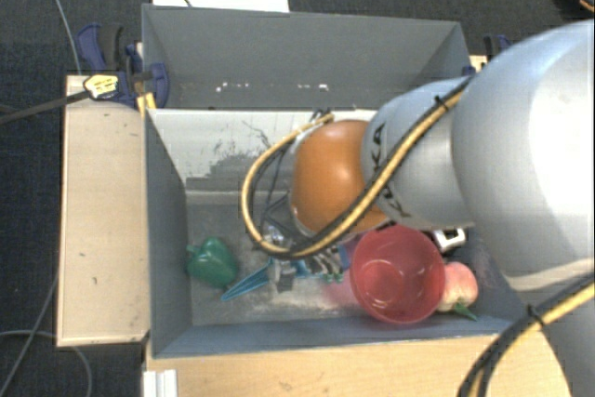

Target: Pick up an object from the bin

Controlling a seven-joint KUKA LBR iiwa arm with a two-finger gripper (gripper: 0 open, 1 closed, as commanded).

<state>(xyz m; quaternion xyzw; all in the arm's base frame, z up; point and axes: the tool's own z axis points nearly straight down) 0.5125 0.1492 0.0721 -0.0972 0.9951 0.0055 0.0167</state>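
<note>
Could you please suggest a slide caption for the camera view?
Arm's tool low in the grey bin, between a green toy pepper and a red cup.

Scuffed matt grey metal bin [172,228] holds a glossy plastic red cup [398,275] and a smooth green pepper [211,262].

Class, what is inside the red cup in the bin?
Inside the red cup only its own red wall and floor show. Whatever lies under it is covered; a pinkish fruit peeks out past its right rim.
</note>
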